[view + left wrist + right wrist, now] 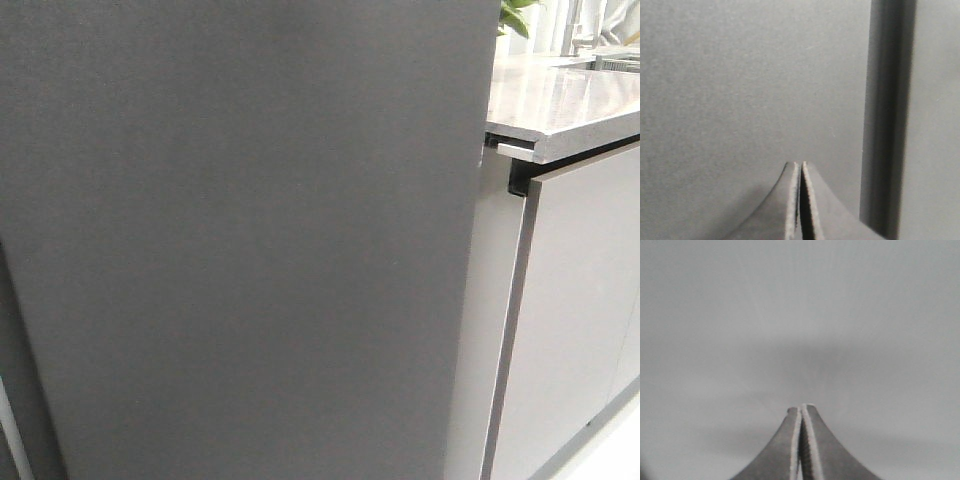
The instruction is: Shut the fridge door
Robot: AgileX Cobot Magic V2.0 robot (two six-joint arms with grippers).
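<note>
The fridge door (240,240) is a very large matte dark charcoal-grey panel that fills most of the front view. Neither arm shows in the front view. In the left wrist view my left gripper (800,164) is shut and empty, its tips close to or touching the dark textured panel (740,90), with a dark vertical seam (887,115) beside it. In the right wrist view my right gripper (802,407) is shut and empty, its tips close against a smooth paler grey surface (800,315); I cannot tell which panel that is.
A glossy grey stone countertop (560,100) sits at the right of the door, with pale-grey cabinet fronts (570,320) under it. A green plant (518,15) stands at the back. A narrow lighter strip (8,430) shows at the door's lower left edge.
</note>
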